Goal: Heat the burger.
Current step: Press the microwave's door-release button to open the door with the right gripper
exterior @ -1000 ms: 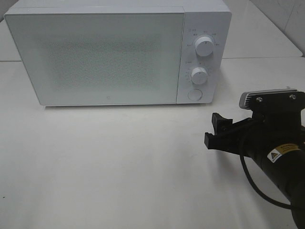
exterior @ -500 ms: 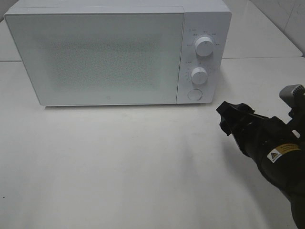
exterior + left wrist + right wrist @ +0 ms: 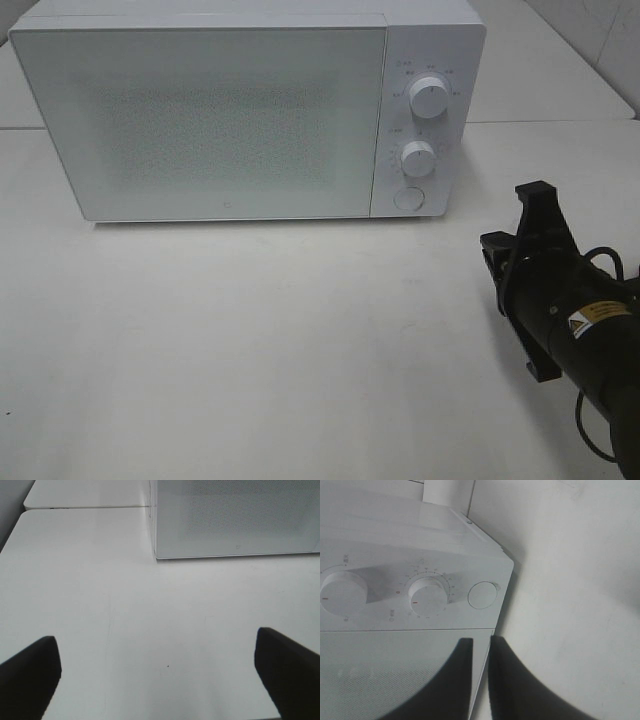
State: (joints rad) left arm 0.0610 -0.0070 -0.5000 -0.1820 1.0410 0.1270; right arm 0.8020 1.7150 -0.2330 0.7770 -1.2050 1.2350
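The burger is out of view in every frame. A white microwave (image 3: 220,110) stands at the back of the table with its door closed; nothing shows through the speckled door. My right gripper (image 3: 497,248) hovers to the right of the microwave's front corner, rolled onto its side. In the right wrist view its dark fingers (image 3: 507,680) stand almost together with nothing between them, pointing at the microwave's control panel (image 3: 420,595). My left gripper (image 3: 160,675) is wide open and empty over bare table in front of the microwave (image 3: 235,515).
The control panel carries two white knobs (image 3: 429,97) (image 3: 418,158) and a round button (image 3: 407,198) below them. The white table (image 3: 250,340) spreads in front of the microwave. A seam between two table tops runs behind it (image 3: 85,507).
My right gripper has closed from wide open to nearly together. It has also rolled onto its side and drawn back to the right and a little nearer. The left arm has not moved.
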